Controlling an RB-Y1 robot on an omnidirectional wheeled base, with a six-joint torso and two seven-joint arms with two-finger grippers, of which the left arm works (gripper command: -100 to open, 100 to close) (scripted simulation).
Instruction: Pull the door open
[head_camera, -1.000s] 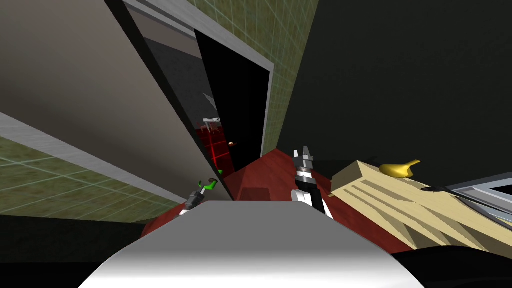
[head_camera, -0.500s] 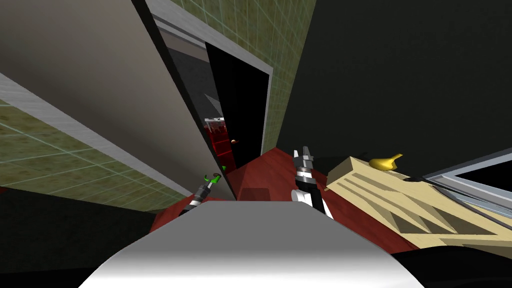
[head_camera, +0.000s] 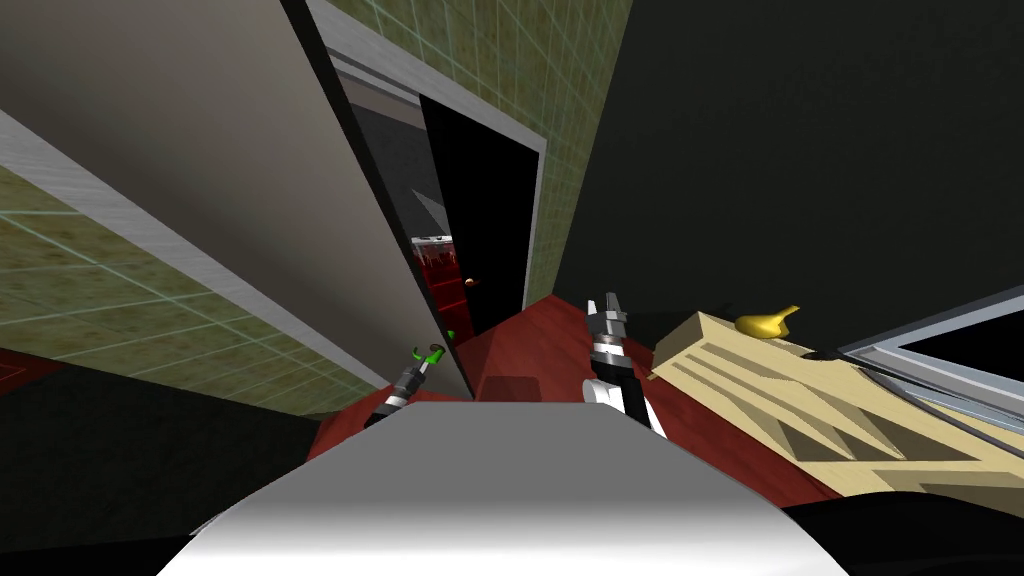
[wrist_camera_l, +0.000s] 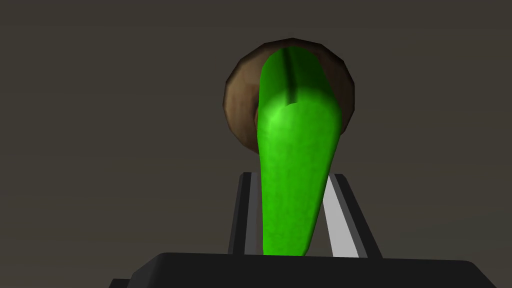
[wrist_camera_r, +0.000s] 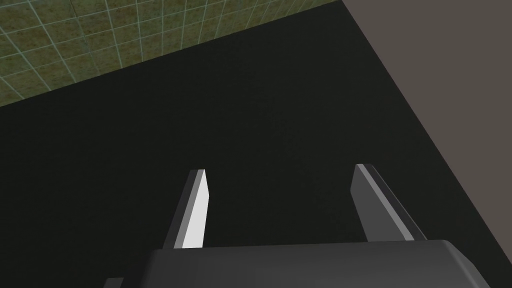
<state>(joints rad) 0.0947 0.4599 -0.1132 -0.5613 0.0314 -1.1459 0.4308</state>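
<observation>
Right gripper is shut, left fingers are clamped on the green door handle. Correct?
One thing is wrong. The right gripper is open: the right wrist view shows its fingers standing well apart with nothing between them. The left gripper is indeed shut on the green door handle, as the left wrist view shows.
</observation>
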